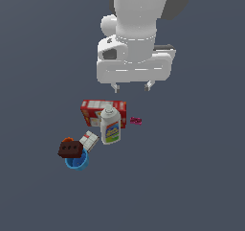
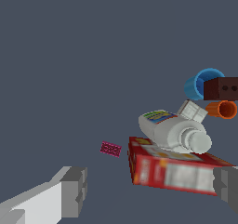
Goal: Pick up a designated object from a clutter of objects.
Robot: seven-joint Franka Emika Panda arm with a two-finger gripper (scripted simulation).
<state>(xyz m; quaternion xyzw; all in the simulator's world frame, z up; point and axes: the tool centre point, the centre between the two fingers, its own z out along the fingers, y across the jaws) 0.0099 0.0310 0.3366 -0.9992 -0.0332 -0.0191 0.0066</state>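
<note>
Pincer (image 1: 131, 86) hangs wide open and empty above the clutter, its 2 fingers (image 2: 74, 190) well apart. From the exterior view's left lie the blue cup (image 1: 76, 162), dark brown brick (image 1: 70, 149), small white box (image 1: 89, 140), white bottle (image 1: 109, 125) in front of the red cracker box (image 1: 91, 110), then the tiny magenta-pink piece (image 1: 136, 121) alone just beside them on the surface.

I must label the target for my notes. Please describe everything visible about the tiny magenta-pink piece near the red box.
The tiny magenta-pink piece is a small, flat, blocky item with a faint dotted surface, far smaller than the white bottle. It lies flat on the dark grey floor, alone, on the exterior view's right of the red cracker box, with a clear gap between them. Nothing touches it. The gripper is above it, its fingers spread apart.
</note>
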